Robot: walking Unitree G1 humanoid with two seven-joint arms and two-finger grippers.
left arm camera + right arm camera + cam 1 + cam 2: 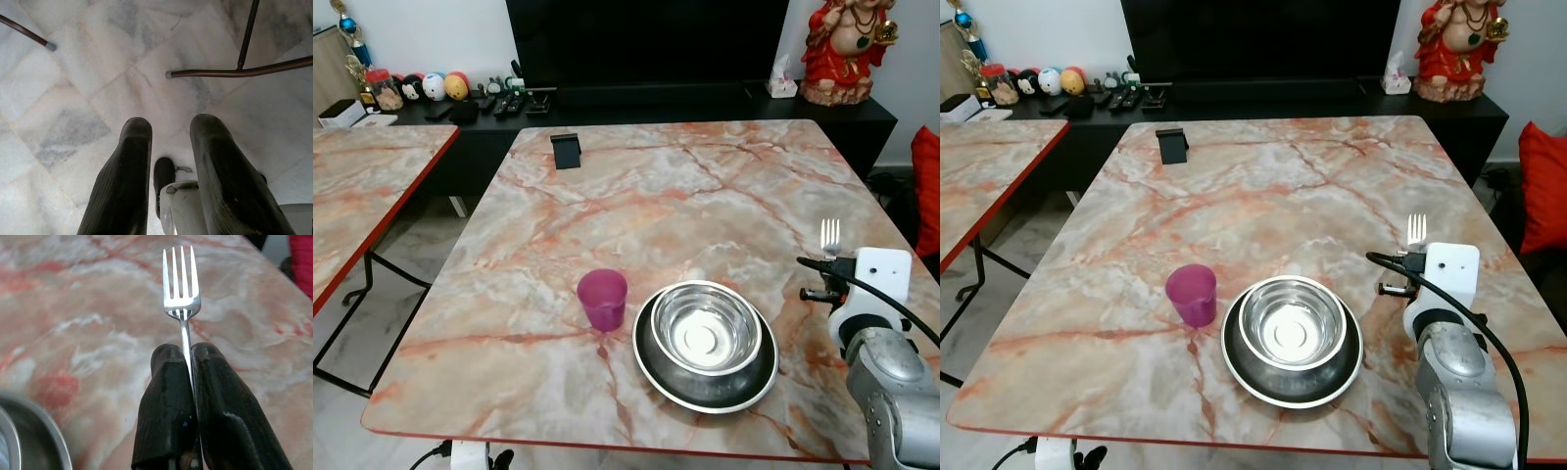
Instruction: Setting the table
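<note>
A silver fork [182, 293] is pinched by its handle in my right gripper [188, 357], which is shut on it, tines pointing away from me. The fork's tines [829, 236] show above the wrist at the right side of the marble table [656, 186]. A steel bowl [706, 328] sits inside a dark steel plate [705, 384] near the front edge. A purple cup [603, 298] stands upright just left of the plate. My left gripper [168, 127] hangs open over the tiled floor beside the table.
A small black stand [566, 151] sits at the table's far left. A second marble table [362, 186] stands to the left with a gap between. A dark TV bench [636, 103] with small items and a red statue [842, 49] lines the wall. A red cushion [1540, 186] lies right.
</note>
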